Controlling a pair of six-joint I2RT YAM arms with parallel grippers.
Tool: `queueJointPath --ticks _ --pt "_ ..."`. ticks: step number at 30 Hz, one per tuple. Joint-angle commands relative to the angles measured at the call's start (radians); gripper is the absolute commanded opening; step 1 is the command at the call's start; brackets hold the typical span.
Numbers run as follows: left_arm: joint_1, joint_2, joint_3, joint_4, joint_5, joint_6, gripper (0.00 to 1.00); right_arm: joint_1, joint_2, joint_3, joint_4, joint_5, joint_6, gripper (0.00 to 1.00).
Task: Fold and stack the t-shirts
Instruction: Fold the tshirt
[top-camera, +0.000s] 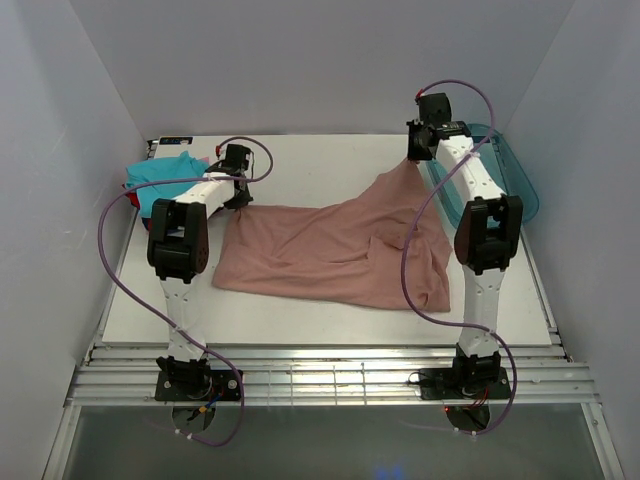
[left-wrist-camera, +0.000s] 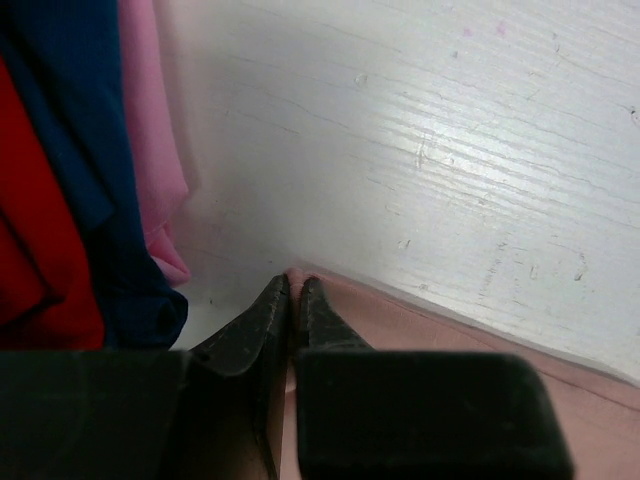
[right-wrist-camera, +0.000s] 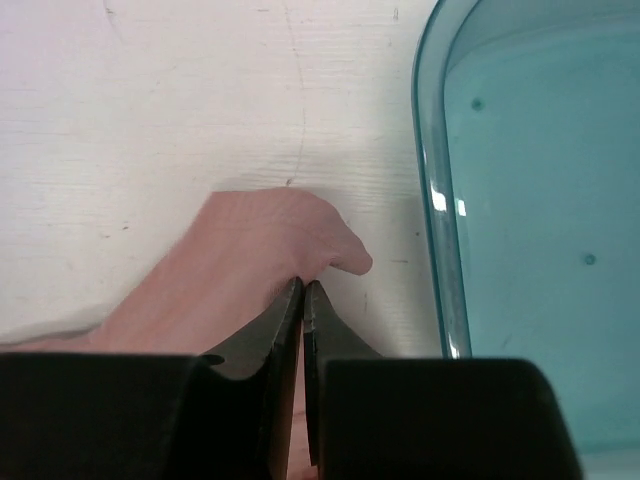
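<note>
Status: pink shirt (top-camera: 335, 250) lies mid-table, spread out and wrinkled, not yet folded. Left gripper (left-wrist-camera: 296, 287) is pinched on its far-left corner. Right gripper (right-wrist-camera: 303, 288) is pinched on its far-right corner, raised beside tray (right-wrist-camera: 432, 200). Folded stack (top-camera: 165, 178) sits far left. Remaining, I judge: fold pink shirt, add to stack.

The left arm (top-camera: 185, 255) and right arm (top-camera: 482, 240) have white links and bulky black joint housings. A lilac cable (top-camera: 102, 245) loops along each. The fingers (left-wrist-camera: 250, 330) are black, tapered, apparently matte.
</note>
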Motion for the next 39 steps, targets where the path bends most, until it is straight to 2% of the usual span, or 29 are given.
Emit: queueJointPath --ticks 1,15,26,32,39 --pt "0.012 -0.109 -0.009 0.036 -0.028 0.014 0.08 -0.001 -0.105 -0.044 0.008 0.013 -0.013 0.08" --pt "0.012 -0.323 -0.22 0.233 -0.018 0.049 0.09 0.008 -0.402 -0.395 0.019 0.013 -0.013 0.08" --pt "0.012 -0.438 -0.418 0.249 0.042 0.012 0.09 0.09 -0.609 -0.579 -0.128 0.084 0.049 0.08" --pt "0.01 -0.499 -0.497 0.268 0.044 0.017 0.09 0.154 -0.643 -0.622 -0.262 0.203 0.091 0.08" --pt "0.01 -0.516 -0.54 0.234 -0.024 0.012 0.09 0.183 -0.646 -0.697 -0.386 0.292 0.145 0.08"
